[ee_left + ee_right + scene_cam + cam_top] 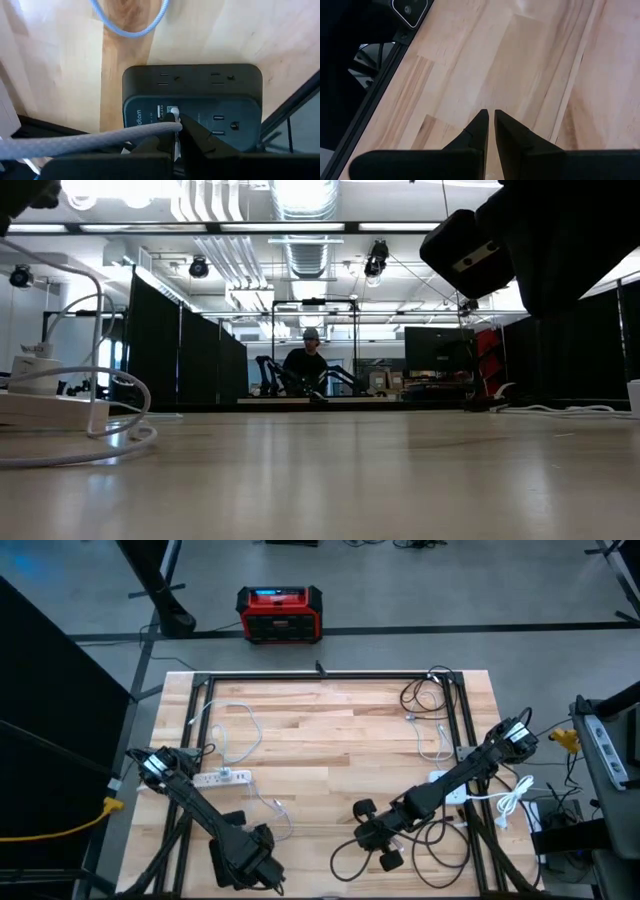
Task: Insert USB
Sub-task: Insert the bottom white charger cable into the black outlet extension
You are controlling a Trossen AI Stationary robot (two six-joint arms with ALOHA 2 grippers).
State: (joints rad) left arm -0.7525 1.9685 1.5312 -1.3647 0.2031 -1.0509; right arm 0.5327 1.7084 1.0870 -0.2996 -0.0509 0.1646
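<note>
Plug (pixel 172 113) pinched tight in left gripper (pixel 176 131), right at power box (pixel 192 107) hole — push straight in next — right gripper (pixel 490 125) nearly closed, empty.

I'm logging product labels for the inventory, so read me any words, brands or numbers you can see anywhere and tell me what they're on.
Nothing reads fully.
Dark power block, in front of the left gripper holding the grey USB cable: white vertical print near the USB ports, partly legible as "ddtam".
Red device on the floor: lit blue display, characters too small.
Right gripper: no text nearby.
</note>
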